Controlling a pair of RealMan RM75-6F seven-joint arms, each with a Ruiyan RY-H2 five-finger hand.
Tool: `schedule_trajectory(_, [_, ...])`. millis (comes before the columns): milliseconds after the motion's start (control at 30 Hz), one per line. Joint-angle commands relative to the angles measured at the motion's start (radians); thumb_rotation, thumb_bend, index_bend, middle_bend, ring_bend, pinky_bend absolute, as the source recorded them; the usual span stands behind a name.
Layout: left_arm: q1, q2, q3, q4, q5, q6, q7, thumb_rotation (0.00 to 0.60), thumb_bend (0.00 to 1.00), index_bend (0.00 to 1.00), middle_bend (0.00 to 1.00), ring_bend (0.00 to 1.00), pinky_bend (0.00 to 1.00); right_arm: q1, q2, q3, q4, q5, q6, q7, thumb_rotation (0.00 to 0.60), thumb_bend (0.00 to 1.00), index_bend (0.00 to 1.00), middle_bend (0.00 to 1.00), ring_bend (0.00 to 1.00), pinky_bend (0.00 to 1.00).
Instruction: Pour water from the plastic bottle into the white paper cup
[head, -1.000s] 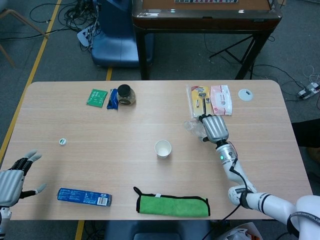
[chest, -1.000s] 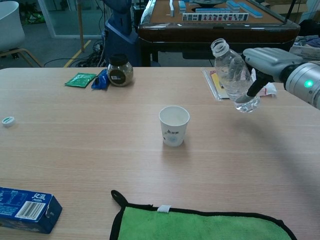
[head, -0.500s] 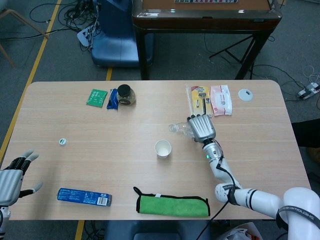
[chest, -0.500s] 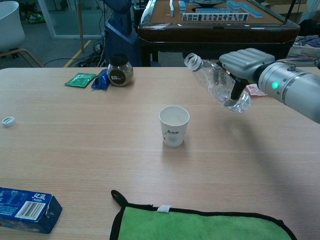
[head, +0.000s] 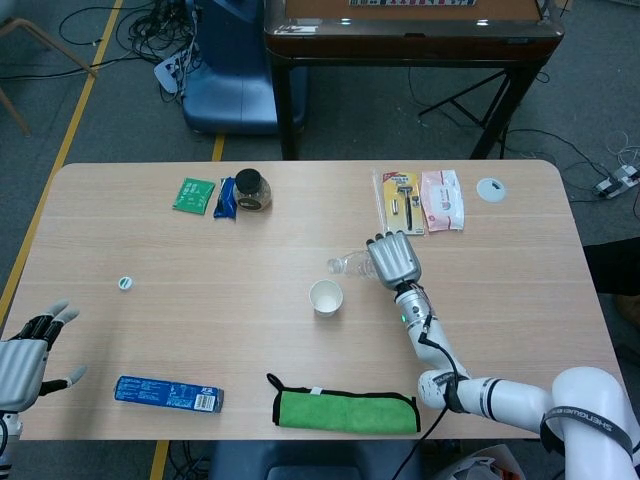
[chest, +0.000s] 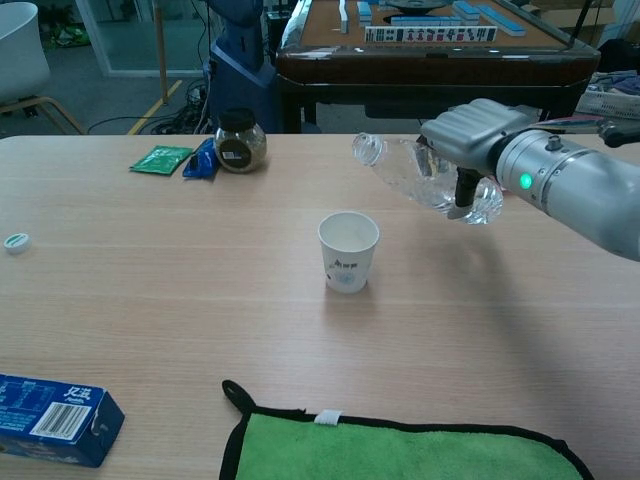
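My right hand grips a clear, uncapped plastic bottle and holds it tilted steeply, mouth pointing left. The mouth hangs beyond and slightly right of the white paper cup, which stands upright in the middle of the table. No water stream is visible. My left hand lies open at the table's near left edge, holding nothing. The bottle's small cap lies on the table at the left.
A green cloth lies in front of the cup. A blue box sits near left. A jar, a green packet, and a blue packet stand far left; packaged items and a white disc lie far right.
My right hand has carried the bottle left toward the cup and tipped it from near upright to steeply slanted. The left hand has stayed put.
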Motion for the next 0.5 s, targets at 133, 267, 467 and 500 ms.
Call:
schedule_trajectory(133, [0.001,0.001,0.0,-0.003,-0.002,-0.001,-0.002,0.6,0.11,0.23,0.16,0.23,0.56,0.031,-0.014,-0.018,-0.004,0.053,0.03,-0.097,0.6,0.25,0.62,0.64,0.53,0.54])
schedule_trajectory(267, [0.001,0.003,-0.001,-0.004,-0.005,-0.002,-0.005,0.6,0.11,0.23,0.16,0.23,0.56,0.046,-0.024,-0.031,0.001,0.067,0.04,-0.141,0.6,0.26,0.62,0.64,0.53,0.54])
schedule_trajectory(467, [0.001,0.005,0.0,-0.009,-0.007,-0.006,-0.004,0.6,0.11,0.23,0.16,0.23,0.56,0.064,-0.04,-0.045,0.003,0.069,0.06,-0.182,0.6,0.26,0.63,0.64,0.53,0.54])
schedule_trajectory(500, [0.001,0.006,0.001,-0.01,-0.006,-0.005,-0.004,0.6,0.11,0.23,0.16,0.23,0.56,0.066,-0.042,-0.048,0.003,0.068,0.064,-0.19,0.6,0.26,0.63,0.64,0.53,0.54])
